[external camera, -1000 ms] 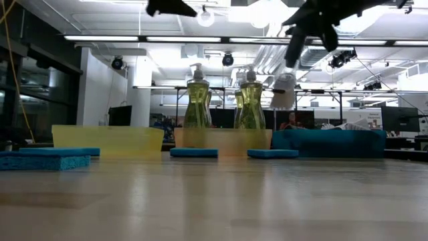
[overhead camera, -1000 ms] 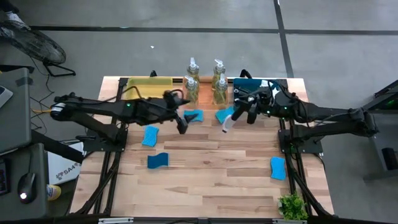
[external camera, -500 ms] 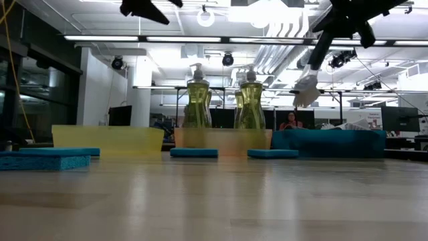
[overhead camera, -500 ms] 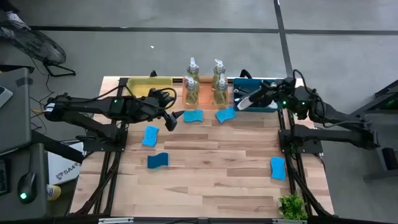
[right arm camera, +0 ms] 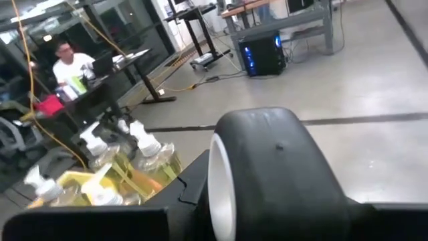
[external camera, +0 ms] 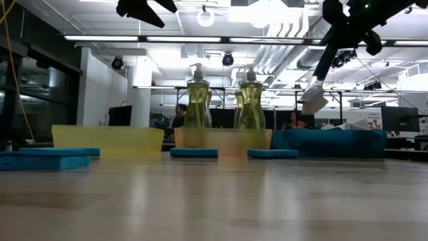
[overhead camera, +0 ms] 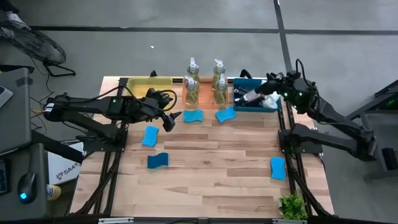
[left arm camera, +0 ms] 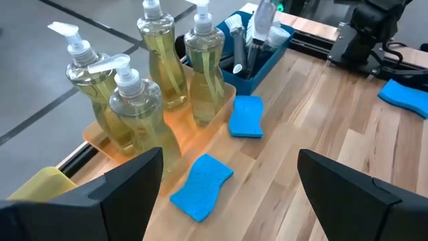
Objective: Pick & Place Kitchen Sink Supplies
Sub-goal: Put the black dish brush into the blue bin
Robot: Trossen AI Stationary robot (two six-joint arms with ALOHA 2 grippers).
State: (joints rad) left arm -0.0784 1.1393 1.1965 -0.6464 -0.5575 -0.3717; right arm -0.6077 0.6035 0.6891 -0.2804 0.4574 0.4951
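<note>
My left gripper [overhead camera: 166, 119] hovers open, clear bottles of yellowish soap [left arm camera: 200, 63] at its 1 to 2 o'clock. My right gripper [overhead camera: 268, 93] clamps a dark-handled, white-headed dish brush [overhead camera: 252, 97] over the blue tray [overhead camera: 239, 104]; its fingertips are hidden.

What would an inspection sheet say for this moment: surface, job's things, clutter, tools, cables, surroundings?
Surface: wooden table, mostly bare at the near half.
Job's things: four soap bottles on the orange tray; five blue sponges loose on the table; brushes standing in the blue tray.
Clutter: yellow tray; green plant at the near right corner.
Tools: left tool open above the table; right tool holds a dish brush over the blue tray.
Cables: yellow cable hanging in the room.
Surroundings: people seated at desks beyond the table.
</note>
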